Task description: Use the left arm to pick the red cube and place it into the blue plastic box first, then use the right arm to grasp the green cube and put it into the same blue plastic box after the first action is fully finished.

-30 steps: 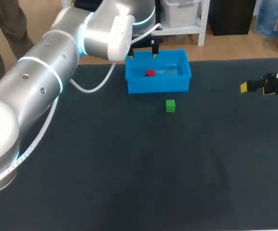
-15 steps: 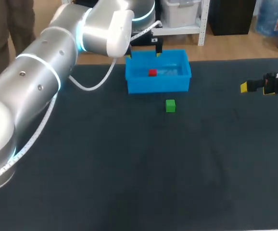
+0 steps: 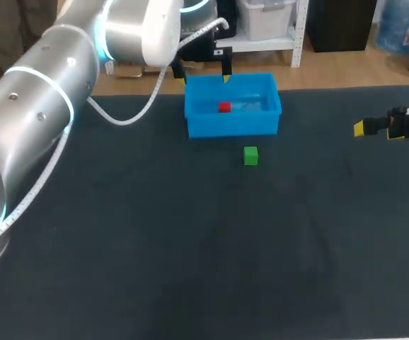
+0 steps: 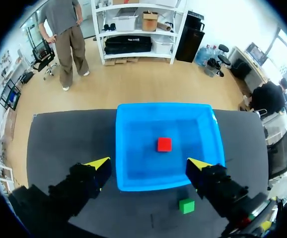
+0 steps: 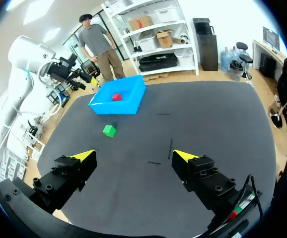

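The red cube point(image 3: 223, 107) lies loose on the floor of the blue plastic box point(image 3: 197, 124) at the table's far side; it shows in the left wrist view too, red cube point(image 4: 164, 144) inside the blue box point(image 4: 208, 135). My left gripper point(image 3: 202, 75) hangs open above the box's far left rim, nothing between its fingers point(image 4: 100, 164). The green cube point(image 3: 250, 156) sits on the mat just in front of the box. My right gripper point(image 3: 360, 128) stays open at the right edge, far from the green cube point(image 5: 108, 130), which lies ahead of it beside the box point(image 5: 131, 104).
A dark mat covers the table point(image 3: 190, 248). My left arm point(image 3: 56, 92) stretches from the near left corner across to the box.
My left gripper has opened fully, risen slightly and shifted to the left. The red cube stays lying in the box. The right arm has not moved.
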Available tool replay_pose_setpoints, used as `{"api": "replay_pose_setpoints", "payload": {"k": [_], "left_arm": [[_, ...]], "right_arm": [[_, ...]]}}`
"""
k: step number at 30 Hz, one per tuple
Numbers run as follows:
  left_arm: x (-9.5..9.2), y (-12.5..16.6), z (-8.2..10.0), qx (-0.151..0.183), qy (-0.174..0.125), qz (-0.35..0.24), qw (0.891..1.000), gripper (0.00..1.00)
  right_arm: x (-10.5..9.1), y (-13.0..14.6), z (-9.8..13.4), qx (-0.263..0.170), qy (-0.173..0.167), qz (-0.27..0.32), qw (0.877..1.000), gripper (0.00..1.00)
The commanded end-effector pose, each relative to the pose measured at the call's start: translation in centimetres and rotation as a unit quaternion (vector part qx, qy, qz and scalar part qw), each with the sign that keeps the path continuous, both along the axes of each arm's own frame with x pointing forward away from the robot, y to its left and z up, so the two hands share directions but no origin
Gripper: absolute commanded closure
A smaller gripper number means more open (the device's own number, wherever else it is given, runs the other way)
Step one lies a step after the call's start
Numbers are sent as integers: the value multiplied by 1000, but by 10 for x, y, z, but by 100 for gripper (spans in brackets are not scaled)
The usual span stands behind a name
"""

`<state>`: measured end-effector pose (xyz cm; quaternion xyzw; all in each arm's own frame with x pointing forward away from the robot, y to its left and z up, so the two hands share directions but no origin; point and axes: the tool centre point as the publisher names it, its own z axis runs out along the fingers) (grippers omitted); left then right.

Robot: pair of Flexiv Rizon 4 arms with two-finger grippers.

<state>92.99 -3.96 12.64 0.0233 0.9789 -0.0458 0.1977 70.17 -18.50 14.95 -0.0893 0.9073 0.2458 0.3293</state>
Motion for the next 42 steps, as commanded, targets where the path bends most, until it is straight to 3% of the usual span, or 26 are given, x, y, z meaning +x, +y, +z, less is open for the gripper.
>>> {"api": "replay_pose_setpoints", "payload": {"k": [1, 20, 42], "left_arm": [[-10, 10, 7, -13, -6, -9, 1000, 0], [-53, 32, 24, -53, -44, -61, 996, 0], [-93, 62, 30, -80, -60, -103, 990, 0]], "right_arm": [[-1, 0, 0, 0, 0, 0, 1000, 0], [-1, 0, 0, 0, 0, 0, 1000, 0], [-1, 0, 0, 0, 0, 0, 1000, 0]]}}
